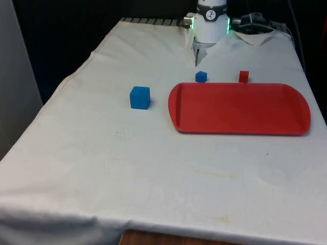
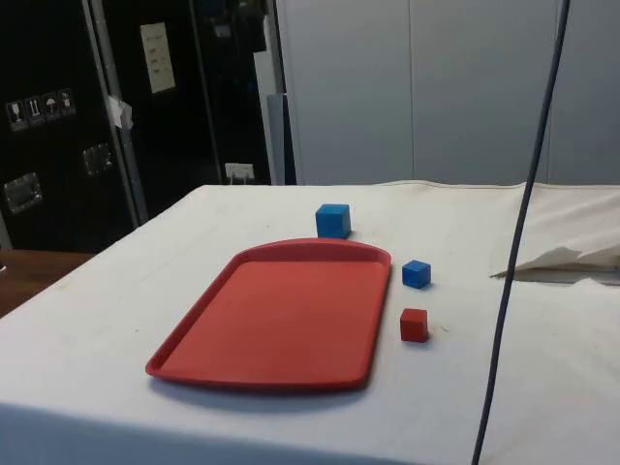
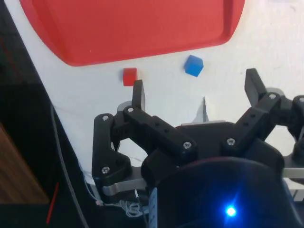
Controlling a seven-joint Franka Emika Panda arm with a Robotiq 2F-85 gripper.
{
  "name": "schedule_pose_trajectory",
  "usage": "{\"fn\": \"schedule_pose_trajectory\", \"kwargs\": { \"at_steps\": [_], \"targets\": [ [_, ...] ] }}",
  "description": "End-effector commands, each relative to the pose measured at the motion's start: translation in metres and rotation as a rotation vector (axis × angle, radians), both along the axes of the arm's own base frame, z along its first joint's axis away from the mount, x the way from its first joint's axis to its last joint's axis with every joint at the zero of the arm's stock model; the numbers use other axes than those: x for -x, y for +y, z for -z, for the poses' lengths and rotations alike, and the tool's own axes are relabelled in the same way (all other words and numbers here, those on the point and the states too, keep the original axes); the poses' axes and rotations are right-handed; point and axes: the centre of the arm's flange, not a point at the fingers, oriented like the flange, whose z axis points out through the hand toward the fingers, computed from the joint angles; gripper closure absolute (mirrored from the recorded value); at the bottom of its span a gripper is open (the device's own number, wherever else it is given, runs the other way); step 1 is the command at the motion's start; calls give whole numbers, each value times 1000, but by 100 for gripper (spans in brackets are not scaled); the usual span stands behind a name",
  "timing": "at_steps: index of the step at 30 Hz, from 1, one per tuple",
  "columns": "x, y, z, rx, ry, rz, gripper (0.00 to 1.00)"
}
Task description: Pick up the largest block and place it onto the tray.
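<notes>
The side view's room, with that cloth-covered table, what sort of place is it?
Probably a robotics test lab: a table under a white cloth holds a flat red plastic tray and small coloured cubes, like the large blue block, with dark cabinets behind.

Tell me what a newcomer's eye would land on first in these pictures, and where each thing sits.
The big red tray catches the eye first, lying empty on the white cloth toward the front view's right. Next comes the large blue block, alone off the tray's end on the front view's left, while a small blue block and a small red block sit just beyond the tray's far edge. In the wrist view the gripper is open and holds nothing.
</notes>
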Motion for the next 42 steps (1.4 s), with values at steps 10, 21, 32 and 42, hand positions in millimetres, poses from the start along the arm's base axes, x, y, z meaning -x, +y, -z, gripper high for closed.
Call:
{"fn": "schedule_pose_trajectory", "kwargs": {
  "at_steps": [10, 21, 32, 42],
  "targets": [
    [-1, -8, 14, 29, -55, -10, 0],
    [10, -31, 29, 43, -69, -29, 0],
    [16, -60, 48, 41, -58, -52, 0],
    [21, -92, 71, 44, -57, -68, 0]
  ]
}}
